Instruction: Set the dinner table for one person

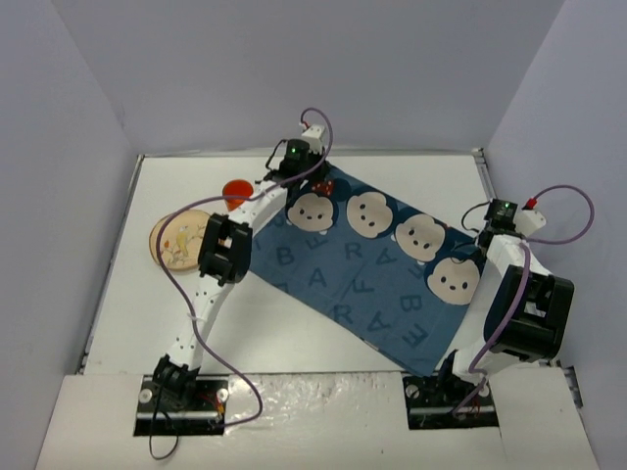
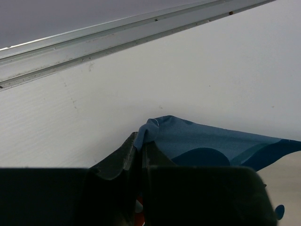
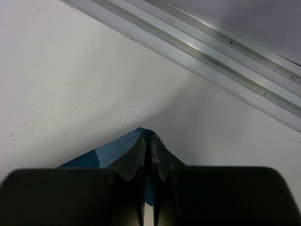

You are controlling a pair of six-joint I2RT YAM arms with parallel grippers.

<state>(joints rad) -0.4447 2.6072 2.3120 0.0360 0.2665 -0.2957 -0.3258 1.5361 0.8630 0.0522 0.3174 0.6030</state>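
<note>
- The table (image 1: 411, 176) is white and fills the floor between the lavender-grey walls (image 1: 294, 69). Most of its middle is covered by a dark blue cloth (image 1: 362, 279) lying at a slant.
- The cloth is printed with darker blue letters and four round cartoon faces. Its near corner runs behind the right arm's base and is partly hidden.
- The left gripper (image 2: 139, 141) is pinched shut on the cloth's far left corner. In the left wrist view the fabric rises into the fingertips in a small peak.
- In that same view, a scrap of orange-red shows low between the fingers. It is too cut off to name.
- The right gripper (image 3: 148, 136) is clamped on the cloth's right corner, with only a blue tip poking past the closed fingers.
- Dark, blurred gripper bodies fill the bottom of both wrist views and hide the cloth below them.
- A metal rail (image 3: 225, 56) runs along the table edge beyond each gripper.
- A round tan plate (image 1: 176, 242) lies on the table's left side. Its right edge is covered by the left arm, and its print is too small to read.
- A small red thing (image 1: 235, 188) sits beyond the plate, half hidden by the arm. I cannot tell what it is.
</note>
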